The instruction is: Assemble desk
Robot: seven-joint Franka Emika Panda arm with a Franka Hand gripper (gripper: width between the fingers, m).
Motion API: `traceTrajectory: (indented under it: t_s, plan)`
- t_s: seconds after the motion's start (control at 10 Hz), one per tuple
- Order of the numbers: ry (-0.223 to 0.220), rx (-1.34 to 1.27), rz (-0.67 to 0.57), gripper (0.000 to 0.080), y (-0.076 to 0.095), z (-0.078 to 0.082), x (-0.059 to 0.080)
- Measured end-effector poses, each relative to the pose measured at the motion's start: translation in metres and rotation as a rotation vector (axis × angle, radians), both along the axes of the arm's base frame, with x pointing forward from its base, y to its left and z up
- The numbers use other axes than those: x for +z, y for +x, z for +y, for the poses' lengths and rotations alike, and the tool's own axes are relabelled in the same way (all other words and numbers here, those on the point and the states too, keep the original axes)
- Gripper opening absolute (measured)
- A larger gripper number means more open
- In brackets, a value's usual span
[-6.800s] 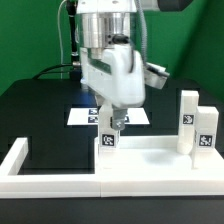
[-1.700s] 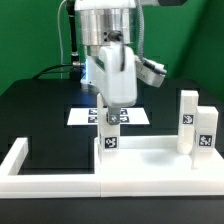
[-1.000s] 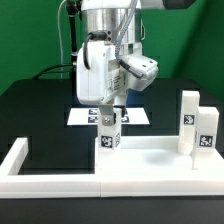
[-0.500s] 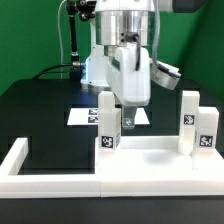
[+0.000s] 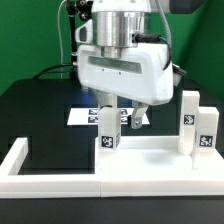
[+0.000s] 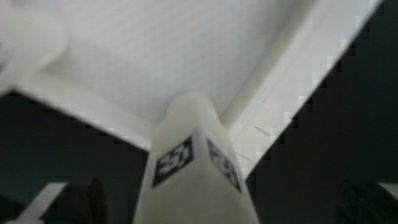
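The white desk top [image 5: 155, 158] lies at the front of the table, with its raised rim [image 6: 285, 75] running past in the wrist view. Two white tagged legs stand upright on its corners at the exterior view's left. My gripper [image 5: 118, 114] hangs right over one of them and is open, a finger on each side and apart from it. In the wrist view the leg [image 6: 192, 165] rises between the dim fingers, with dark gaps on both sides. Two more legs [image 5: 188, 120] [image 5: 206, 132] stand upright at the top's other end.
Long white bars [image 5: 40, 182] border the front and the exterior view's left of the black table. The marker board [image 5: 86, 117] lies behind the standing legs, partly hidden by my hand. A green wall is at the back.
My hand has turned about its upright axis over the leg and its fingers have spread slightly. The leg still stands on the corner of the top.
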State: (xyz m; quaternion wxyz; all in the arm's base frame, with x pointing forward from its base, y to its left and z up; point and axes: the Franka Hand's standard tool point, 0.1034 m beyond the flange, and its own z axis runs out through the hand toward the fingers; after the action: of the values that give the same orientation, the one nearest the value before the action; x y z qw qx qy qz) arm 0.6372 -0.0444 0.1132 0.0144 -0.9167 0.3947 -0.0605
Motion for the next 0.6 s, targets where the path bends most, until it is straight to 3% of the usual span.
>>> traceTrajectory:
  t_s: [0.2,0.5,0.6]
  plan:
    - [-0.040,0.219,-0.009,0.0649,-0.0024,-0.0047,-0.0037]
    - [-0.039,0.214,-0.010,0.0612,-0.0022,-0.0051,-0.0038]
    - [-0.036,0.198,-0.010,0.0429,-0.0022,-0.0049,-0.0039]
